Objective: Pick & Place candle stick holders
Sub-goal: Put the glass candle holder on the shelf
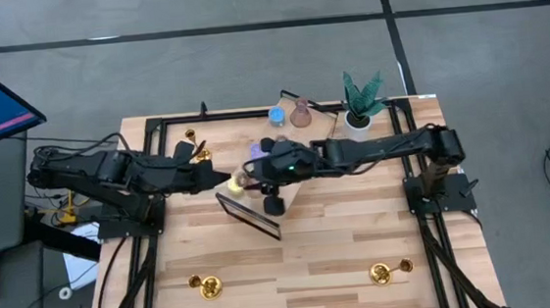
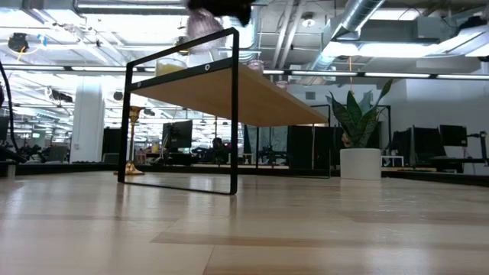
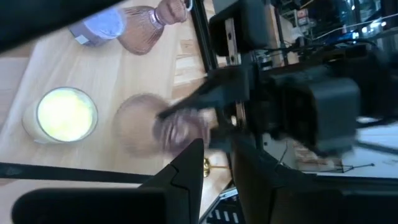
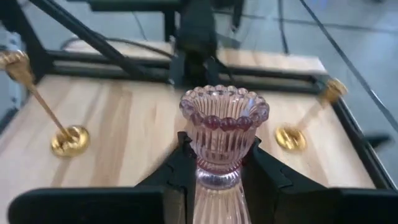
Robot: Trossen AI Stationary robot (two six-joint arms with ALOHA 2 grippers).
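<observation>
My right gripper is shut on a dusty-pink ribbed glass holder over the small raised wooden shelf at the table's middle. The pair also shows at the top of the low view. My left gripper hangs just left of it, fingers slightly apart and empty. A yellow holder stands on the shelf. A second pink holder and a blue one stand at the far side, and a violet one stands nearer. Gold stemmed holders stand at the near left, near right and far left. My right gripper pinches the pink holder's narrow neck, just under its beaded cup, between the two fingers, one on each side. The arm reaches in from the table's right. The cup's open end points away from the wrist. Whether the base touches the shelf is hidden.
A green plant in a white pot stands at the far right. The shelf's black frame rises from the tabletop. Both arms meet closely over the shelf's left end. Bare wood lies along the near edge between the two gold holders.
</observation>
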